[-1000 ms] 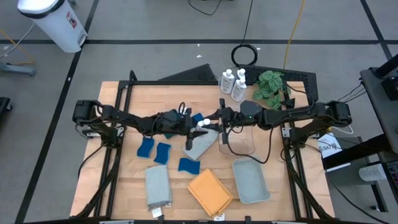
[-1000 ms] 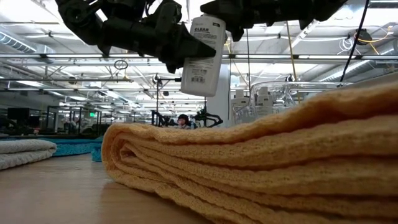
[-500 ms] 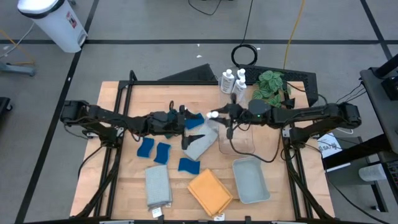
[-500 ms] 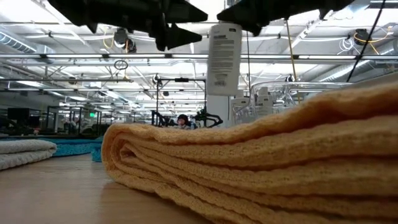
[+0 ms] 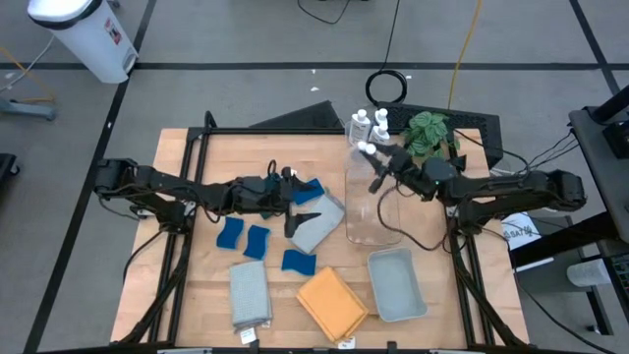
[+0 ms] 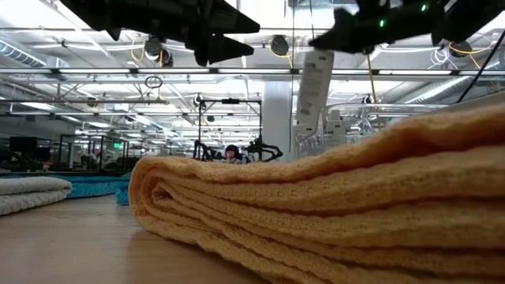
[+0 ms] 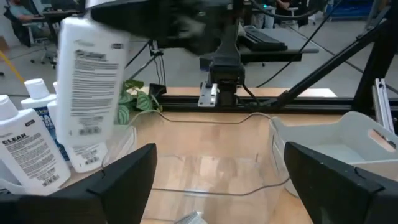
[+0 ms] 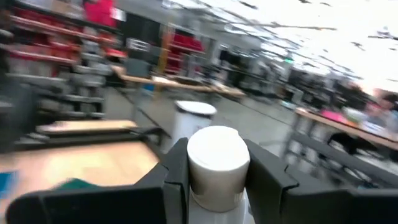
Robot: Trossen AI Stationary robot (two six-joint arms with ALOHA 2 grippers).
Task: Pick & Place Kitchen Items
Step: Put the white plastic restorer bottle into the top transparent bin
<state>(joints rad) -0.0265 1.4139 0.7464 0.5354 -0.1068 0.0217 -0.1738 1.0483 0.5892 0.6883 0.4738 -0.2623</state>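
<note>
From above, the right gripper (image 5: 374, 167) pinches a white bottle (image 5: 367, 150) over the clear bin (image 5: 373, 211). The left gripper (image 5: 307, 200) is spread wide and holds nothing. From low down, the bottle (image 6: 313, 79) hangs under the right gripper, beside the left one

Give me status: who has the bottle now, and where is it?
Right gripper jaws shut on the white bottle, lifted over the clear bin. Left gripper jaws open, empty, above the grey cloth. Nothing blocking the bin.
</note>
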